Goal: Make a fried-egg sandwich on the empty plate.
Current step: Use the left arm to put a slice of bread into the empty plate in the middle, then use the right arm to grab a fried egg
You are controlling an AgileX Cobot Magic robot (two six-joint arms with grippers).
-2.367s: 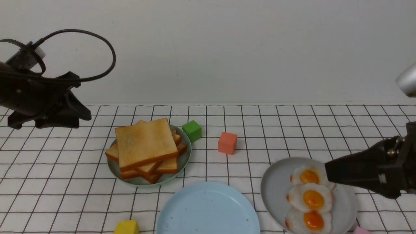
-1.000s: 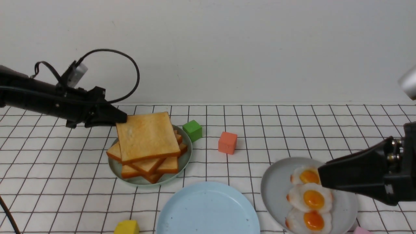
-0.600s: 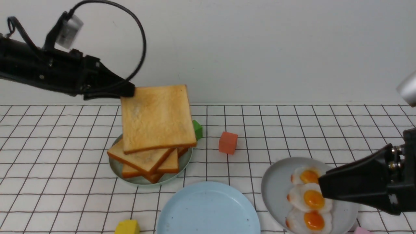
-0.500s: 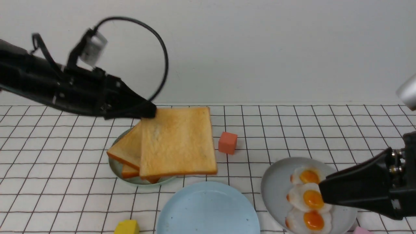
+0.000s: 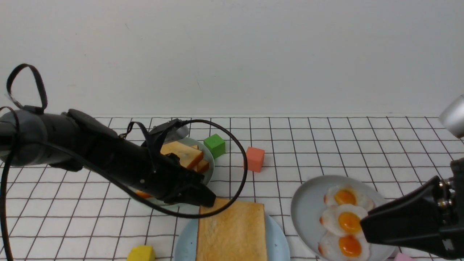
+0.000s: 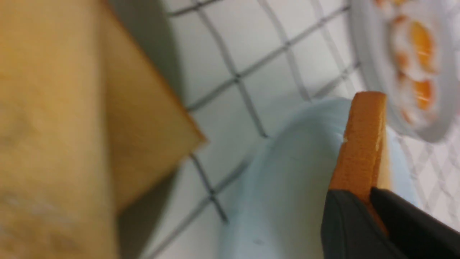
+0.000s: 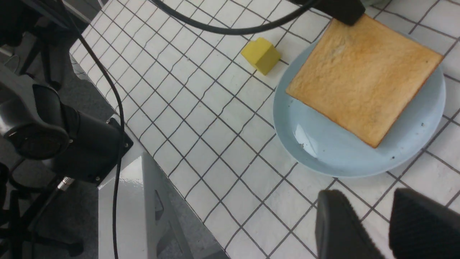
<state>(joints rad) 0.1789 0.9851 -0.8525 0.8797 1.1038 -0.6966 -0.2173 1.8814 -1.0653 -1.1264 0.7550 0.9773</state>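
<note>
**Golden-brown square toast slice [image 5: 232, 232] over our round pale sky-blue plate [image 5: 278, 242]**

We find the toast slice [image 7: 363, 75] lying across the sky-blue plate [image 7: 323, 154], which sits at the near middle of the white, black-gridded tablecloth [image 5: 72, 217]. The slice covers most of the plate's centre, and bare blue shows on either side of it. One far corner of the slice reaches past the rim towards our left arm. We cannot tell whether the slice rests with its full weight on the plate.

Our left gripper [image 5: 206, 201] is clamped on that far corner. In the left wrist view its two black fingers [image 6: 345, 223] pinch the darker orange crust of the slice [image 6: 363, 140], with the blue plate [image 6: 287, 180] beneath. The right wrist view shows the same black tip [image 7: 341, 9] on the corner.

Our right gripper [image 5: 367, 226] hangs high on the right. Its jaws stand apart with nothing between them, and in its wrist view [image 7: 370, 201] the tablecloth shows through the gap. In the front view its tip overlaps the three white-and-orange fried eggs [image 5: 348, 221] on the round grey plate [image 5: 308, 206], to the right of the blue one. It does not touch them.

Behind the left arm sits the round pale green plate [image 5: 210, 168], carrying a pile of toast [image 5: 183, 152]. A small green cube [image 5: 214, 145] stands just beside its far right rim, with a small orange-red cube [image 5: 254, 158] further right and apart from it. A small yellow cube [image 5: 142, 253] lies near the blue plate's left side.
</note>
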